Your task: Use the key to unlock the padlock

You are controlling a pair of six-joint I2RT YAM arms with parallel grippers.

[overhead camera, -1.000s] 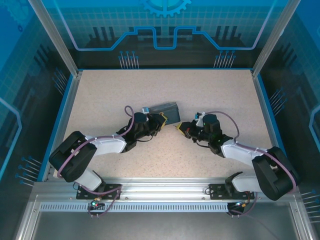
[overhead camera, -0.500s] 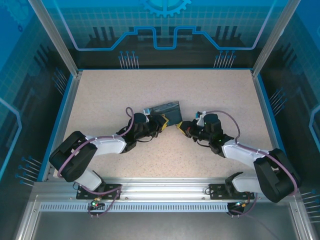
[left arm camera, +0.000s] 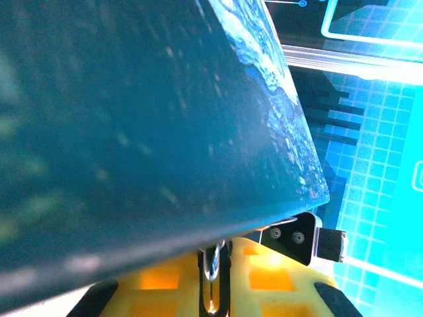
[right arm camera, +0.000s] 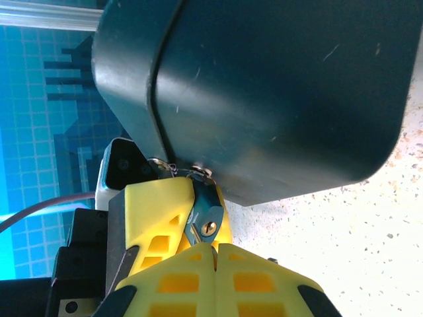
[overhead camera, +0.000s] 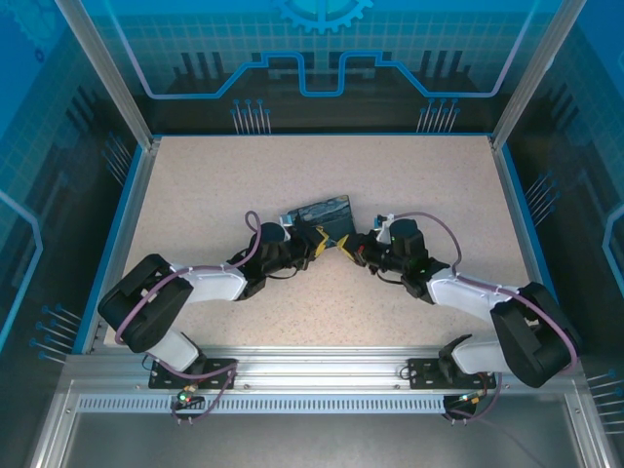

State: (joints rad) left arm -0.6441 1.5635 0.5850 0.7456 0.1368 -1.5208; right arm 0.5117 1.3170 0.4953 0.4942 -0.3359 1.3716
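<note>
The padlock is on a dark teal box near the middle of the speckled table, with both arms meeting at its near edge. The step in hand looks like seating the key in the keyway.

To do it well, the left gripper should hold the body steady while the right gripper does the fine work. The blade must line up with the slot before any push. It should go in straight, and turn only once it is fully home. A skewed push would likely shove the padlock or twist the key in the pinch.

In the right wrist view, the right gripper's yellow fingers are pressed together on the key. Its tip reaches the lower edge of the padlock.

In the left wrist view, the left gripper is nearly closed, pinching the padlock, its bright shackle showing, at the edge of the box.

The keyway can be made out in the right wrist view, but whether the tip has entered it or merely touches the casing cannot be told. From above, the key is too small to pick out.
</note>
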